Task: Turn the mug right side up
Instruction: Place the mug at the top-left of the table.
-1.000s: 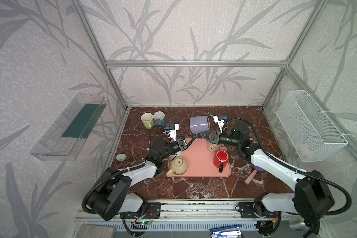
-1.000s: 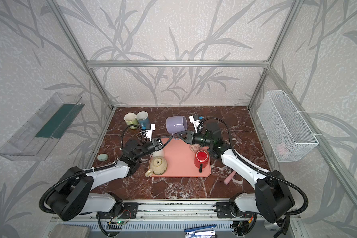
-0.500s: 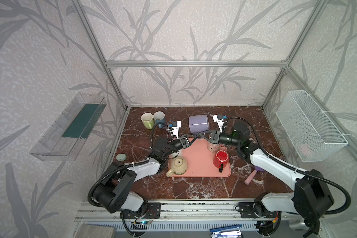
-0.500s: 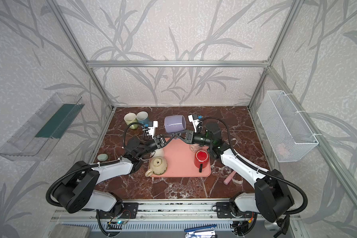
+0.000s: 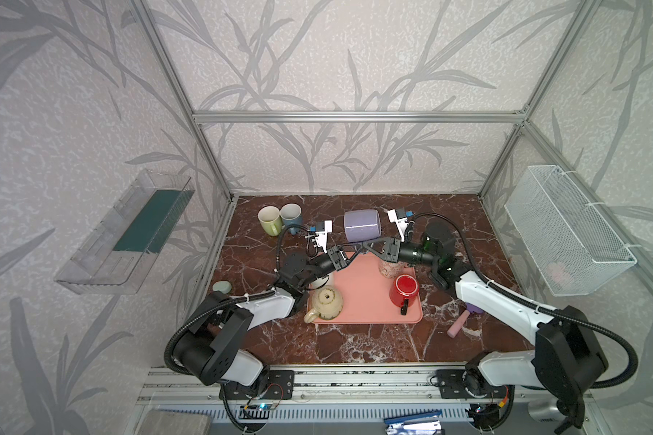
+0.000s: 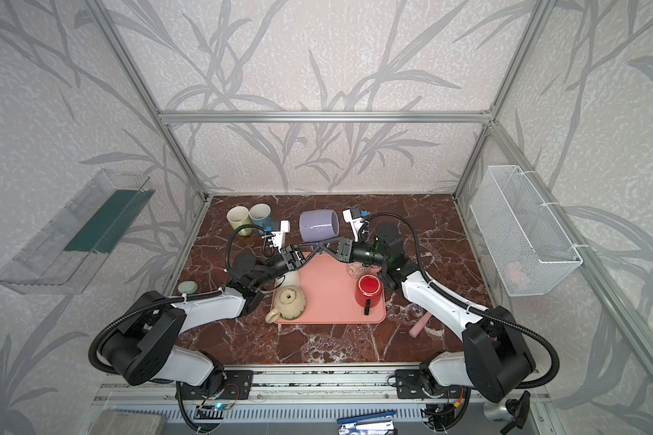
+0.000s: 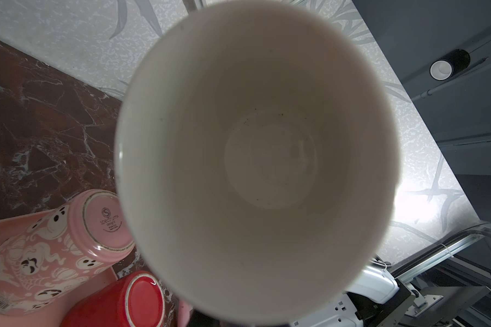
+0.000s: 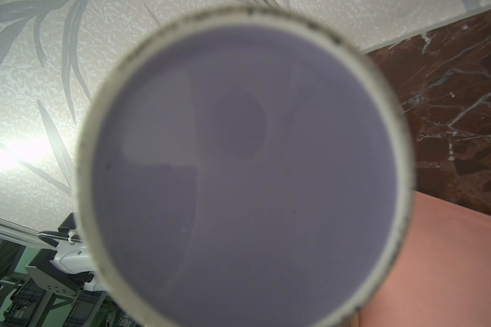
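Note:
The lavender mug [image 5: 362, 225] [image 6: 319, 225] hangs on its side above the back edge of the pink tray [image 5: 359, 301]. Its mouth points at the left arm and its base at the right arm. The left wrist view is filled by its white inside [image 7: 255, 158]. The right wrist view is filled by its lavender base [image 8: 244, 170]. My left gripper [image 5: 351, 250] [image 6: 310, 250] and right gripper [image 5: 368, 246] [image 6: 327, 246] meet right under the mug, both shut. The mug's handle and both sets of fingertips are hidden beneath it.
On the tray stand an upside-down red mug [image 5: 404, 290], a pink ghost-patterned mug [image 7: 54, 249] and a beige teapot-like pot [image 5: 327, 303]. A green mug [image 5: 269, 220] and a blue mug [image 5: 290, 214] stand at the back left. A pink stick [image 5: 458, 327] lies at the right.
My left gripper has reached up to the mug's underside and shut there. The mug has shifted slightly left. The right gripper stays shut.

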